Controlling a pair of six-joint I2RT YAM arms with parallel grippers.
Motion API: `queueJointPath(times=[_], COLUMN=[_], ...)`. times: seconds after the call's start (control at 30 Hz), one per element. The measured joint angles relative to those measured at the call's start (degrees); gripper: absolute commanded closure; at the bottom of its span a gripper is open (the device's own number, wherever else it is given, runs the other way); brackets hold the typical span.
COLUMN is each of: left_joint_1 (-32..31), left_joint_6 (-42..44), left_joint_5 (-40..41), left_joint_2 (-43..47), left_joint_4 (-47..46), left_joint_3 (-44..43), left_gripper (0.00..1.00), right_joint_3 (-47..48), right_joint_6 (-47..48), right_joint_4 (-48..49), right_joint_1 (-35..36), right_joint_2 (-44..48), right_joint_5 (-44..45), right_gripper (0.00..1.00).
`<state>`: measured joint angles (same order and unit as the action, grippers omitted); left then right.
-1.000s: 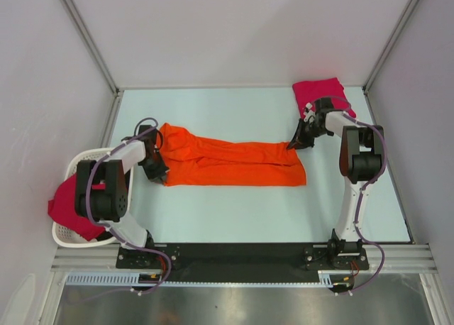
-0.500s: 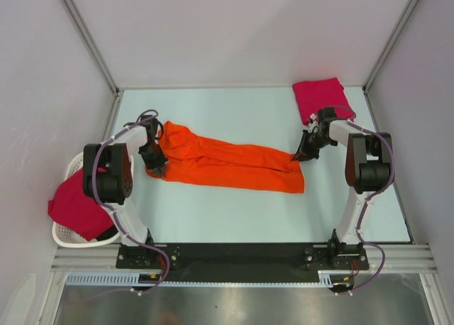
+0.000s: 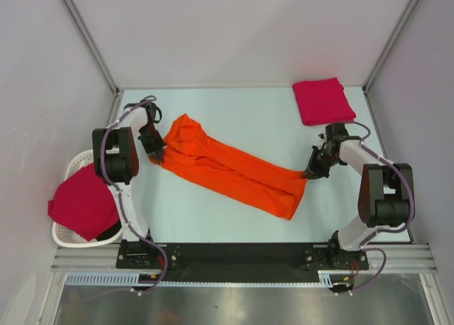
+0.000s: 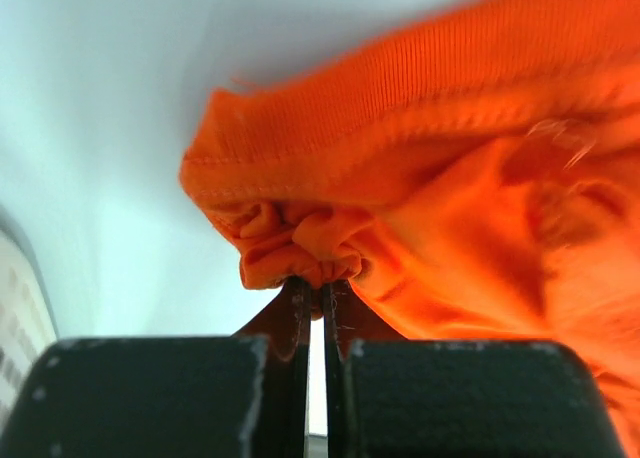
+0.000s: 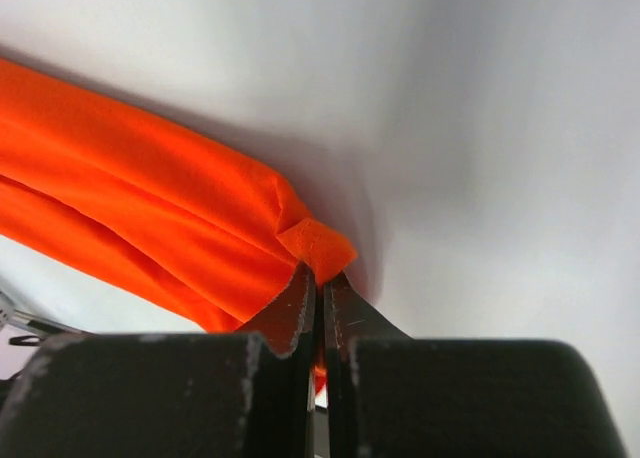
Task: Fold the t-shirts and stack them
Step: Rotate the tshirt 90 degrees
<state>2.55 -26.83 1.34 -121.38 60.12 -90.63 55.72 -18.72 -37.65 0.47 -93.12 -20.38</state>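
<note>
The orange t-shirt (image 3: 230,170) stretches in a long band slanting from the upper left down to the lower right of the table. My left gripper (image 3: 160,160) is shut on its bunched left end (image 4: 300,243). Shut on a folded corner of the same shirt (image 5: 318,246) at the right end is my right gripper (image 3: 307,174). A folded crimson-pink t-shirt (image 3: 323,101) lies flat at the far right corner. Another crimson-pink t-shirt (image 3: 81,203) hangs over the basket at the left.
A white slatted basket (image 3: 71,172) sits off the table's left edge, beside the left arm. Grey walls close the table in on three sides. The arm bases stand on a black rail (image 3: 241,255) at the near edge.
The left gripper carried its end of the orange t-shirt away from me, the right gripper drew its end toward me, so the band turned from level to slanted. The folded pink shirt is now uncovered.
</note>
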Motion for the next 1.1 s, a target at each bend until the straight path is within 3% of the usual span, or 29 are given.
queueJointPath(times=[0.17, 0.33, 0.37, 0.4, 0.5, 0.57, 0.6, 0.63, 0.67, 0.7, 0.93, 1.1], left_joint_1=[0.26, -0.55, -0.87, -1.2, -1.92, -2.43, -2.69, -2.91, -3.1, -3.17, -3.5, -5.35], left_joint_6=[1.46, 2.78, 2.93, 3.04, 3.78, 4.66, 5.01, 5.38, 5.84, 5.99, 7.48, 8.41], left_joint_5=[0.11, 0.61, 0.59, 0.61, 0.72, 1.51, 2.08, 2.89, 4.15, 5.03, 7.89, 5.07], left_joint_2=[-9.09, -20.5, -23.28, -25.03, -26.82, -26.84, -26.4, -25.18, -23.87, -22.25, -9.97, 4.96], left_joint_4=[2.23, 5.73, 6.12, 6.36, 6.16, 5.77, 4.9, 3.63, 2.29, 0.76, -4.48, -6.82], left_joint_3=[-15.65, -36.79, -41.9, -45.2, -48.19, -47.95, -46.95, -44.76, -42.29, -39.36, -20.37, -4.96], left_gripper=[1.0, 1.0, 0.96, 0.73, 0.49, 0.33, 0.19, 0.16, 0.08, 0.07, 0.05, 0.03], right_joint_3=[-4.15, -6.56, -6.99, -7.28, -7.98, -8.44, -8.61, -8.74, -8.74, -8.7, -3.5, 3.43], right_joint_6=[-1.51, -2.82, -3.23, -3.58, -3.89, -4.26, -4.46, -4.28, -4.28, -4.63, -2.93, -0.15], right_joint_4=[-0.42, -0.37, -0.2, -0.2, 0.22, 0.44, 0.44, 0.31, 0.11, 0.13, -1.44, 0.37], right_joint_1=[3.17, 6.67, 7.39, 8.11, 10.08, 10.69, 10.8, 10.82, 10.82, 10.82, 10.82, 10.93], right_joint_2=[5.35, 6.36, 6.36, 6.36, 6.4, 6.47, 6.6, 6.93, 7.48, 8.04, 11.96, 9.53], right_joint_5=[1.55, 1.99, 2.16, 2.23, 2.45, 2.75, 3.02, 3.48, 3.76, 4.13, 6.69, 5.11], right_gripper=[1.0, 1.0, 1.0, 0.93, 0.72, 0.44, 0.13, 0.0, 0.0, 0.0, 0.0, 0.0])
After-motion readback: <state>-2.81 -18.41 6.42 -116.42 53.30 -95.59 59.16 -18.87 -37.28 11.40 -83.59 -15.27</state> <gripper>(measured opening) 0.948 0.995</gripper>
